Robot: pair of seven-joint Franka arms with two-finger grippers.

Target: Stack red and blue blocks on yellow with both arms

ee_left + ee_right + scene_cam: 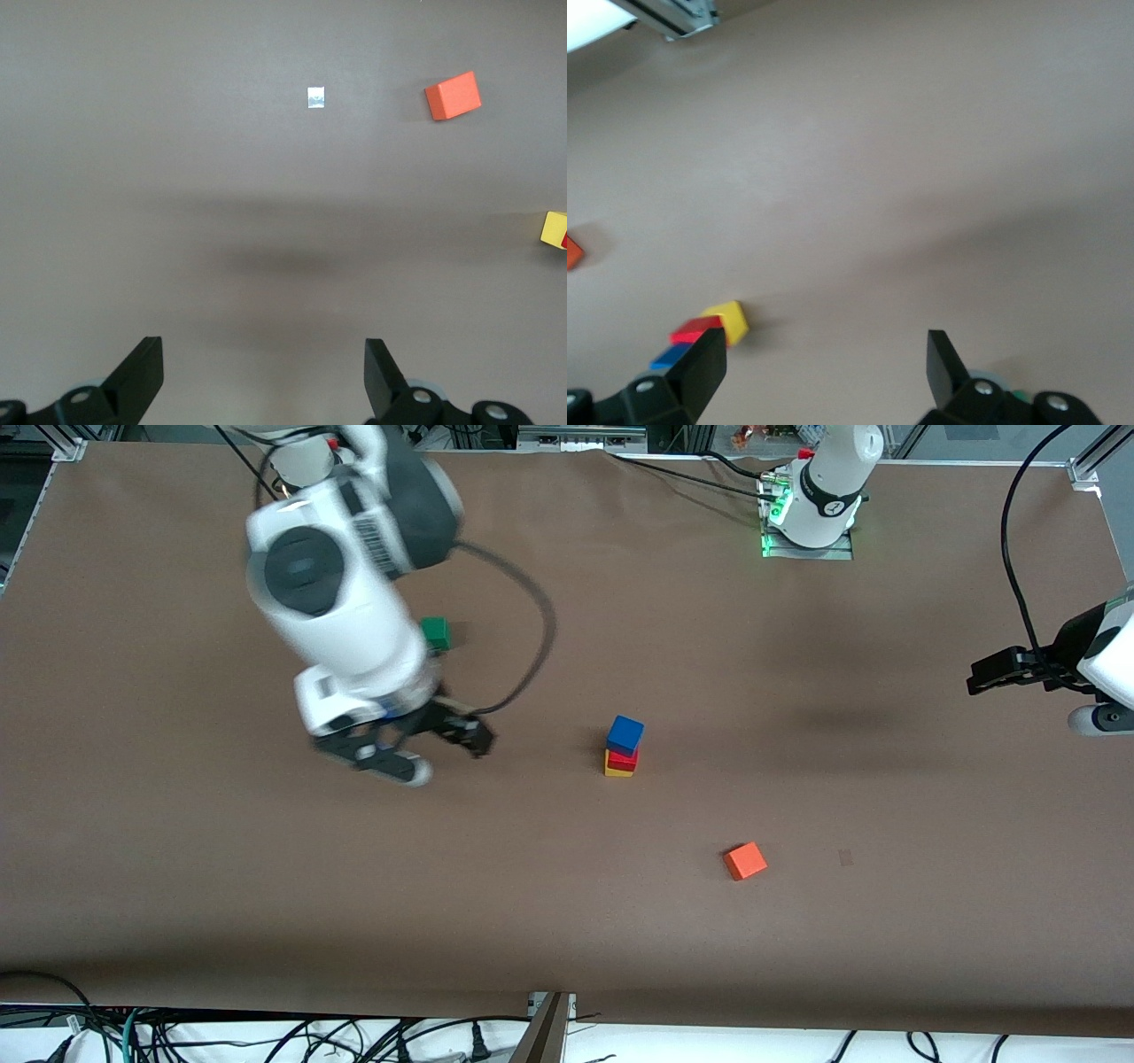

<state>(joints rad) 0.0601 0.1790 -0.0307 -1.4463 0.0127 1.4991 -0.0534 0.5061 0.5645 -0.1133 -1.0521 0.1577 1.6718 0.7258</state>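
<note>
A stack stands mid-table: the yellow cube (618, 769) at the bottom, the red cube (623, 758) on it and the blue cube (625, 734) on top. My right gripper (434, 753) is open and empty, above the table beside the stack toward the right arm's end. Its wrist view shows the yellow cube (732, 320), the red cube (695, 329) and the blue cube (671, 358) beside one finger of the gripper (827, 372). My left gripper (979, 675) is open and empty, raised at the left arm's end. It (264, 372) is over bare table, and the yellow cube (555, 229) shows at that view's edge.
A green cube (435, 633) lies near the right arm, partly hidden by it. An orange-red cube (745, 860) lies nearer the front camera than the stack; it also shows in the left wrist view (453, 96). The brown table (567, 921) spreads wide around them.
</note>
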